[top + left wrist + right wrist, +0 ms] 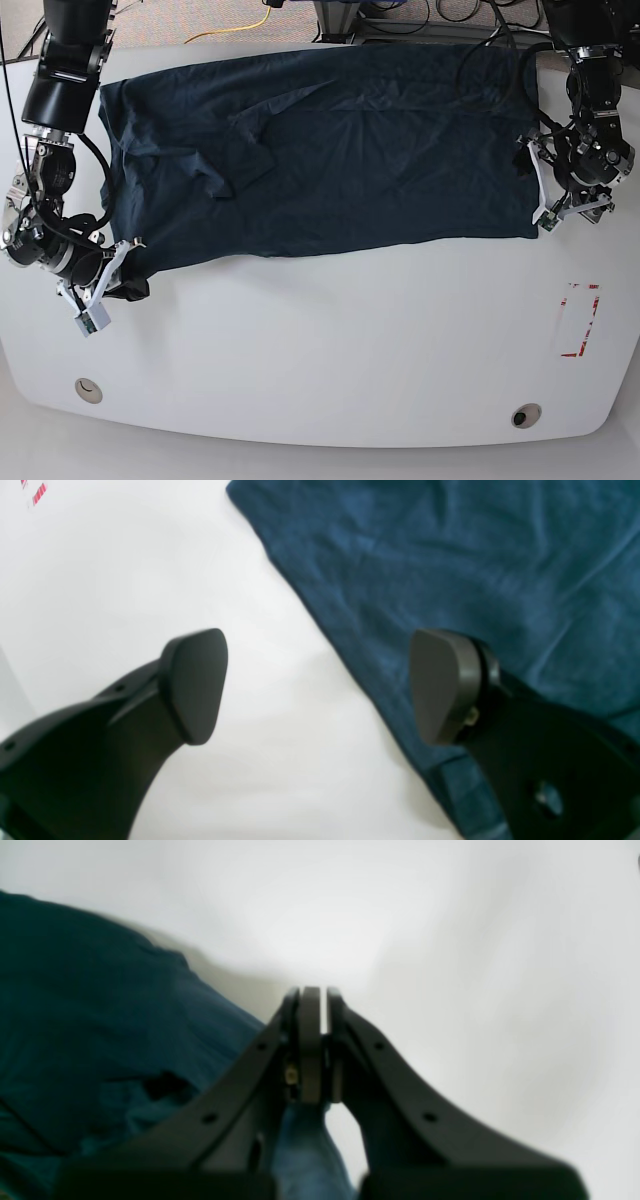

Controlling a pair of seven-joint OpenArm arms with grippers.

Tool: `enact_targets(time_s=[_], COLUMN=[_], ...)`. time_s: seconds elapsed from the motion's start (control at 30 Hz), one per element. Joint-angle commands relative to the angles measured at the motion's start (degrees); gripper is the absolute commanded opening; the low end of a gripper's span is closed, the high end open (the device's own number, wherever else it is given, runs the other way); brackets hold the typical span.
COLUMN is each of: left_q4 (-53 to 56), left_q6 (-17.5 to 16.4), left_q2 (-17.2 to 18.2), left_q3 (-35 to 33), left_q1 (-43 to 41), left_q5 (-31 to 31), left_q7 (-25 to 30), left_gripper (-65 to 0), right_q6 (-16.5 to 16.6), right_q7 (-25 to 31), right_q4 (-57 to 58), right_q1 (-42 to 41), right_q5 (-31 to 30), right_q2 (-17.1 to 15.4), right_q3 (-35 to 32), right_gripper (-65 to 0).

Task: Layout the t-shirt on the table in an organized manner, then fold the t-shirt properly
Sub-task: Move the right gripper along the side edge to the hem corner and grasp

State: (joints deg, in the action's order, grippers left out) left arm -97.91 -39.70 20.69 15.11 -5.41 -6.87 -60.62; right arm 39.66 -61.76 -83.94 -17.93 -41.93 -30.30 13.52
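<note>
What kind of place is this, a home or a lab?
Probably a robotics lab or test bench: a white table with a red dashed mark, two robot arms working a t-shirt, and loose cables on the floor behind.

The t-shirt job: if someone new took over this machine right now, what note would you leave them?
Left pincer: open, holding nothing, straddling the t-shirt's edge.
Right pincer: shut on the t-shirt at its corner.
T-shirt: spread wide across the far half of the table, wrinkled, one sleeve flopped over the body.
Done: rough layout.
Left: smooth it, straighten the sleeve, then fold.
</note>
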Motion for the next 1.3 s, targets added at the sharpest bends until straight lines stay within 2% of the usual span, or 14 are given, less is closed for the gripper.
enact_targets(time_s=[0.0,0.27,0.33,0.57,0.63,0.87,1.0,1.17,1.27], left_q4=[-0.77,-0.86,-0.86,-0.86,-0.86,-0.77,-0.86,-1.04,-1.04], left_q6=[0.19,0.19,0.19,0.19,0.19,0.19,0.19,0.19,0.19], left_q2=[0.98,0.98,0.98,0.98,0.98,0.98,0.98,0.98,0.98], left_q3=[0.40,0.40,0.40,0.40,0.40,0.40,0.40,0.40,0.49], left_q1=[0.71,0.71,0.71,0.71,0.71,0.71,0.71,0.71,0.88], left_q5=[-0.03,-0.03,-0.03,-0.03,-0.03,-0.03,-0.03,-0.12,-0.20], left_q7=[0.44,0.44,0.44,0.44,0.44,0.44,0.44,0.44,0.44], left_gripper=[-12.5,-12.5,-12.5,-12.5,-12.5,-12.5,-12.5,-12.5,-12.5], right_q6=[0.12,0.03,0.03,0.03,0.03,0.03,0.12,0.34,0.34], right_q7=[1.41,1.41,1.41,1.41,1.41,1.41,2.20,8.17,9.84], right_q4=[-1.03,-1.03,-1.03,-1.03,-1.29,-0.32,2.93,9.17,13.66], right_q1=[-2.86,-3.30,-3.30,-2.07,-1.36,-0.22,-0.40,-0.66,-3.12], right_q5=[-0.75,-0.75,-0.75,-0.75,-0.75,-0.57,1.71,6.90,9.80], right_q2=[-1.56,-2.09,-2.09,-2.09,-2.09,-1.83,-1.74,-0.24,0.81], right_q3=[0.42,0.42,0.42,0.50,1.21,3.58,3.58,3.23,3.23], right_gripper=[-65.0,-62.9,-59.0,-33.8,-29.8,-27.6,-27.4,-27.3,-27.3])
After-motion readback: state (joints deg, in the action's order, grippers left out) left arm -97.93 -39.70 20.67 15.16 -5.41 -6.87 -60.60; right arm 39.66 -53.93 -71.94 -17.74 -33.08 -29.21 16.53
